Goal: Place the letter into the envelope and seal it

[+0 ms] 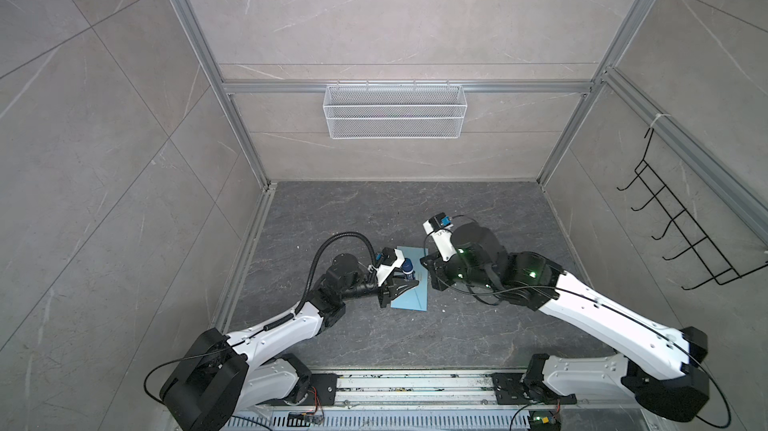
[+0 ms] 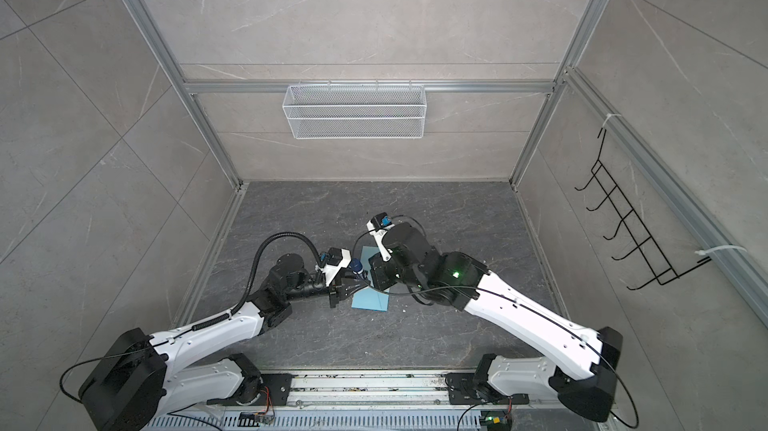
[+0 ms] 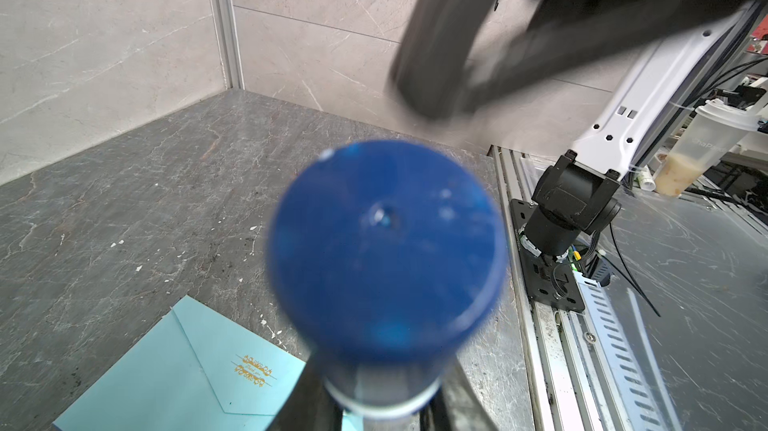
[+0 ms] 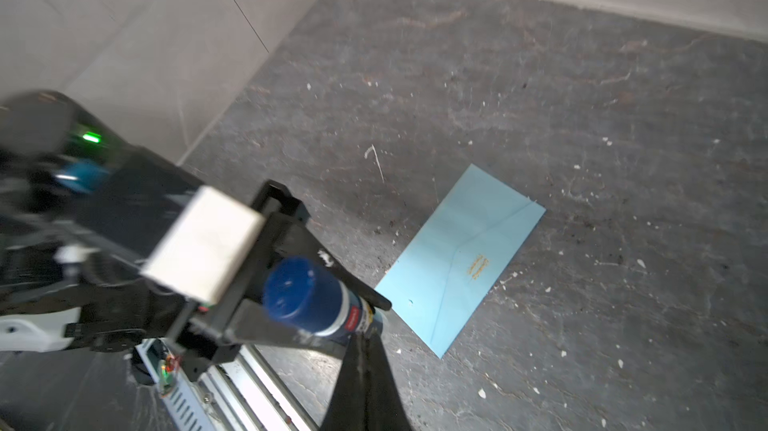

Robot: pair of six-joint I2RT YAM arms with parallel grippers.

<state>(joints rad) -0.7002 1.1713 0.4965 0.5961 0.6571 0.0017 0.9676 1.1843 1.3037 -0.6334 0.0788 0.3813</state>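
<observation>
The light blue envelope (image 1: 415, 298) (image 2: 372, 300) (image 3: 187, 370) (image 4: 461, 258) lies flat on the dark tabletop, its pointed flap folded down and showing a small gold print. The letter is hidden from every view. My left gripper (image 1: 405, 281) (image 2: 359, 283) (image 3: 384, 408) (image 4: 361, 325) is shut on a blue-capped glue stick (image 1: 408, 270) (image 2: 356, 265) (image 3: 386, 250) (image 4: 320, 300) and holds it over the envelope's left edge, cap upward. My right gripper (image 1: 423, 261) (image 4: 365, 335) is shut with nothing between its jaws. Its tips sit a short gap away from the stick's cap.
A white mesh basket (image 1: 395, 111) hangs on the back wall. A black wire hook rack (image 1: 681, 225) is fixed to the right wall. The arms' metal base rail (image 1: 415, 387) runs along the front edge. White specks dot the tabletop (image 4: 582, 117).
</observation>
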